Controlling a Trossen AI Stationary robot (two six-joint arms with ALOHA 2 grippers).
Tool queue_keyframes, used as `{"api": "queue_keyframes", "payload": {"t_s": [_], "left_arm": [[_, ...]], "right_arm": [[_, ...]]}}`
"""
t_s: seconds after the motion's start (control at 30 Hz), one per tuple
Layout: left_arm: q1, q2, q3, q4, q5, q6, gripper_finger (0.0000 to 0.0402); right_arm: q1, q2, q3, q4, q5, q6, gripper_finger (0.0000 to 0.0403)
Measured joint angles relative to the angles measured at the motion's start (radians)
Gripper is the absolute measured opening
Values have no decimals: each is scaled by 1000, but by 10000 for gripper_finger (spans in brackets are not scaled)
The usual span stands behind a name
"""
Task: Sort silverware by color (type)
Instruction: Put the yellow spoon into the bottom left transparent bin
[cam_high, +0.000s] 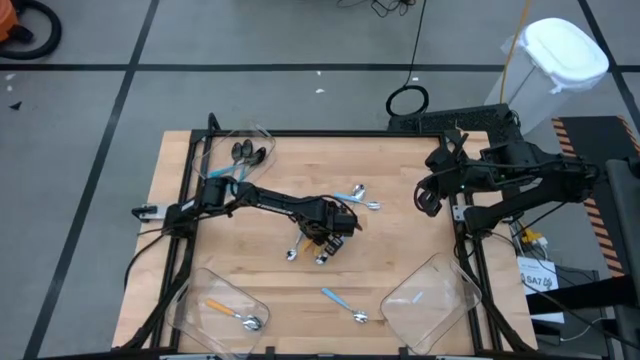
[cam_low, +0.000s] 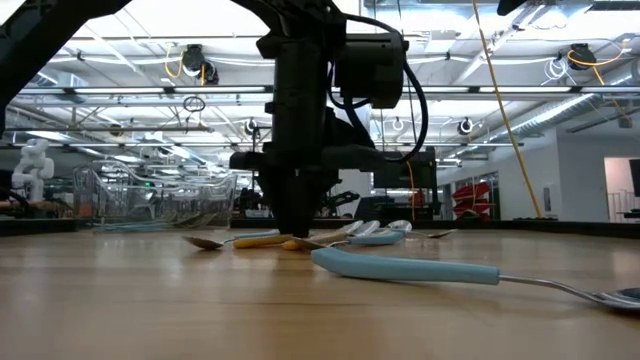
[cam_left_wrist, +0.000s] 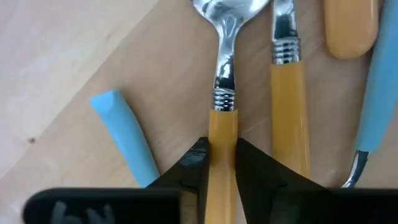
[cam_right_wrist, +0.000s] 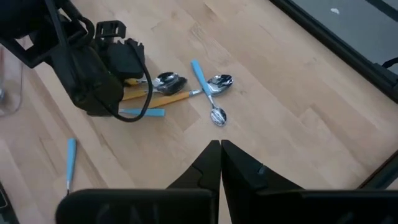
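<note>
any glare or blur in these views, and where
Low view: bright ceiling lights behind leave the left gripper a dark silhouette, and the nearest blue-handled spoon is soft. Left wrist view: the silver spoon bowl shows glare; the fingers closing on the orange handle are blurred.

- Orange-handled spoon (cam_left_wrist: 222, 118), silver bowl, lies flat mid-bench, handle pinched between dark fingers.
- A second orange-handled spoon (cam_left_wrist: 288, 93) lies just beside it.
- Blue-handled spoons (cam_high: 343, 304) lie scattered nearby.
- Black-bowled spoons (cam_high: 243, 152) lie at the bench's far left corner.
</note>
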Motion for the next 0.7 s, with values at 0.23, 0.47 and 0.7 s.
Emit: {"api": "queue_keyframes", "payload": {"t_s": [0.23,0.47,0.7], "left_arm": [[-4,0,0,6,-26,16,40],[-4,0,0,12,-55,16,40],[-11,-12,0,-3,-65,53,37]], "right_arm": [[0,0,0,1,-1,24,9],[0,0,0,14,-1,74,9],[0,4,0,82,-2,91,9]]}}
